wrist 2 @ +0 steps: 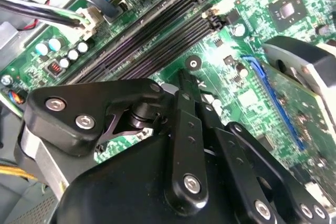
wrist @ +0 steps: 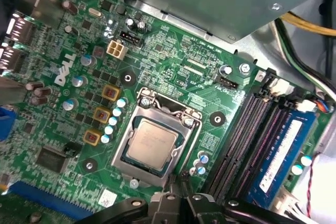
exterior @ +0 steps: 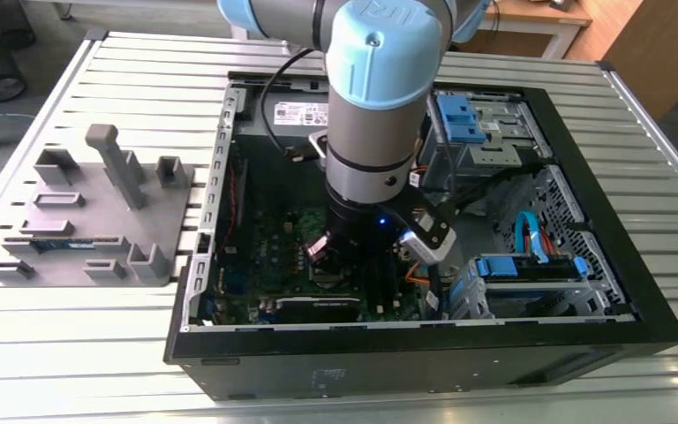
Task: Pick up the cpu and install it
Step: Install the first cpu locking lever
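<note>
The cpu (wrist: 151, 144), a small square chip with a silvery-grey top, lies flat in the motherboard socket in the first wrist view. The silver metal socket frame (wrist: 184, 118) runs around it. My gripper (wrist: 184, 200) hovers just above the board beside one corner of that frame and is apart from the cpu. The second wrist view has the gripper's black linkage (wrist 2: 181, 129) over the green motherboard (wrist 2: 252, 51). In the exterior view the arm reaches down into the open computer case (exterior: 621, 291), with the gripper (exterior: 339, 258) low over the board.
Dark memory slots (wrist: 244, 140) lie beside the socket, one holding a blue memory stick with a white label (wrist: 281, 156). Cables (wrist: 304, 30) run past the case wall. A grey fixture tray (exterior: 92, 212) sits on the slatted table at the exterior view's left. Blue drive brackets (exterior: 528, 265) stand inside the case.
</note>
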You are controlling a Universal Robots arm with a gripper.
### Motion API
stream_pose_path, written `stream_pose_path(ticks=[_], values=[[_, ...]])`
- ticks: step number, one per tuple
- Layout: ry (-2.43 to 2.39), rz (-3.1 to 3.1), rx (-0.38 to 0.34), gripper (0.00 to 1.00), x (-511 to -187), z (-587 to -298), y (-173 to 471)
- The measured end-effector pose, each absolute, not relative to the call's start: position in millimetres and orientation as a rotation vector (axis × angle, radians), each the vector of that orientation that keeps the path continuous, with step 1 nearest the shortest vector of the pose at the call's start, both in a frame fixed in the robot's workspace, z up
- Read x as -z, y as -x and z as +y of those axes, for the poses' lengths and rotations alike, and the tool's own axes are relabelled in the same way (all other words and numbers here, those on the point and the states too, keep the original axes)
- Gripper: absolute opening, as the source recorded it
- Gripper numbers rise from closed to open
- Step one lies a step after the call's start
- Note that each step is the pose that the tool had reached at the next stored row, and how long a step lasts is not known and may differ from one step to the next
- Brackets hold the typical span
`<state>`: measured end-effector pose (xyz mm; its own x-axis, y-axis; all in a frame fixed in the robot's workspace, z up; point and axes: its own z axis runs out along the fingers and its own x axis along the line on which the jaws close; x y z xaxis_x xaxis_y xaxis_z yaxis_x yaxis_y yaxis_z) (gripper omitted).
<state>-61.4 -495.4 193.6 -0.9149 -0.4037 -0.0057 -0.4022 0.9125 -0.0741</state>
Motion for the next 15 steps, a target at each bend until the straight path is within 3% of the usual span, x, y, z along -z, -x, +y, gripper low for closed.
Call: stream_pose_path(ticks=[15], values=[[0.637, 3.052, 0.113, 0.11, -205, -493, 76]])
